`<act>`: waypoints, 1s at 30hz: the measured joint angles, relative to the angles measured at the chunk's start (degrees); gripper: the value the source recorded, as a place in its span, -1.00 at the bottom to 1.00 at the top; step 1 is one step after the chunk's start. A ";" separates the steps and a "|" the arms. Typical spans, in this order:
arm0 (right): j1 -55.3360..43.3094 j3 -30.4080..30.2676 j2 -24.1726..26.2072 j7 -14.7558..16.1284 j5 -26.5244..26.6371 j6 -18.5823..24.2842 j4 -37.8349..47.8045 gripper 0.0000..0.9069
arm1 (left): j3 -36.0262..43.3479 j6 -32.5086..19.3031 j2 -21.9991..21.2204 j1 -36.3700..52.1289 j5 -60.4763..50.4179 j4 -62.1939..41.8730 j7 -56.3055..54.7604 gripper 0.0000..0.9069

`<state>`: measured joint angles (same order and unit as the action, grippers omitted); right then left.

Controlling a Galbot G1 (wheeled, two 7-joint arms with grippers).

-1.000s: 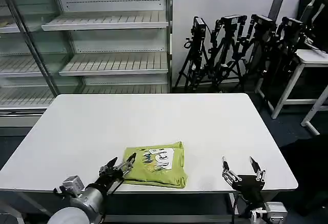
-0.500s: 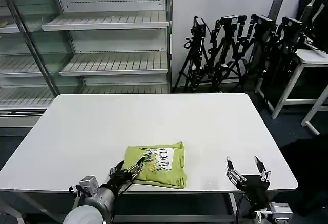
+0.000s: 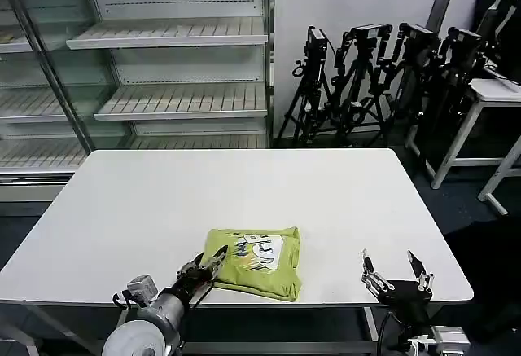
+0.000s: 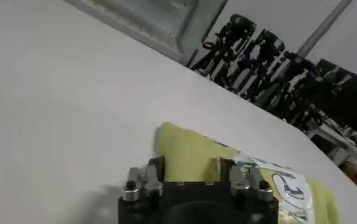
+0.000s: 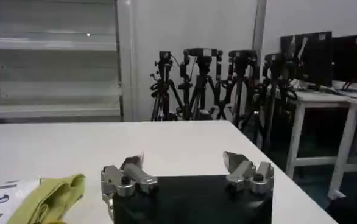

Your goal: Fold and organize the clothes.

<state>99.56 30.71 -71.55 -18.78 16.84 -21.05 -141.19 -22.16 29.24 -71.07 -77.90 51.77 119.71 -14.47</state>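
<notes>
Head view puts the left gripper [image 3: 213, 261] low at the near edge of the white rectangular table [image 3: 146, 201], its two fingers spread apart, tips right at the near-left edge of the lime yellow-green soft cotton T-shirt [image 3: 256, 262]. It holds nothing that I can make out; whether the tips actually touch cloth I cannot tell. From the left wrist view the same left gripper [image 4: 194, 178] shows both metal fingers [image 4: 143, 181] parted with the green fabric [image 4: 197, 155] lying just beyond them. The right gripper [image 3: 396, 276] waits well apart on the other side, over the table's near-right part, fingers wide and empty; the right wrist view has that gripper [image 5: 187, 170] open over the tabletop, with a green fold of the shirt [image 5: 50, 196] off to one side.

The shirt lies as a compact folded rectangle near the front edge of the table, somewhat left of centre, white-and-blue print facing up.

I judge it light, limp and easily rumpled: a push would slide or bunch the layers rather than move it whole. The safest hold looks to be the stacked folded edge nearest the left gripper, pinching all layers together.

Count: one shirt, one table, two grippers.
</notes>
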 measured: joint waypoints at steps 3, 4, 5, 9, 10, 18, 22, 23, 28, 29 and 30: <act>0.33 0.07 0.03 -0.02 0.00 -0.01 -0.27 1.00 | -0.09 0.00 -0.23 0.43 2.28 -0.53 -0.34 -0.93; 0.40 0.10 0.08 -0.03 0.00 -0.03 -0.34 1.00 | -0.08 0.00 -0.30 0.53 2.95 -0.71 -0.45 -0.93; 0.42 0.14 0.13 -0.05 0.01 -0.04 -0.42 1.00 | -0.08 0.00 -0.39 0.65 3.57 -0.88 -0.59 -0.93; 0.51 0.30 0.32 -0.15 0.10 -0.11 -0.70 1.00 | -0.04 0.02 -0.78 1.13 5.75 -1.51 -1.19 -0.93; 0.52 0.32 0.35 -0.16 0.12 -0.12 -0.78 1.00 | -0.05 0.04 -0.88 1.23 6.24 -1.61 -1.34 -0.93; 0.57 0.39 0.59 -0.21 0.25 -0.18 -1.00 1.00 | -0.73 0.24 -1.33 1.54 10.31 -1.46 -2.20 -0.91; 0.29 0.40 0.76 -0.24 0.48 -0.21 -1.00 1.00 | -1.50 0.38 -1.48 1.10 12.22 -0.56 -2.74 -0.93; 0.16 0.39 0.82 -0.25 0.56 -0.22 -1.00 1.00 | -1.80 0.40 -1.41 0.91 12.70 -0.22 -2.86 -0.93; -0.60 0.13 1.09 -0.33 1.20 -0.29 -0.64 1.00 | -4.85 -0.04 -0.37 -0.37 13.65 1.62 -3.02 -0.93; -0.81 -0.02 1.13 -0.33 1.32 -0.30 -0.50 1.00 | -5.85 -0.26 0.05 -0.70 13.39 2.02 -2.91 -0.93; -0.99 -0.10 1.14 -0.34 1.40 -0.30 -0.38 1.00 | -6.91 -0.44 0.48 -0.99 12.96 2.35 -2.72 -0.93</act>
<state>98.57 30.61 -70.41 -19.12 18.23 -21.35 -141.58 -29.07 28.80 -70.59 -78.89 64.73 122.06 -17.19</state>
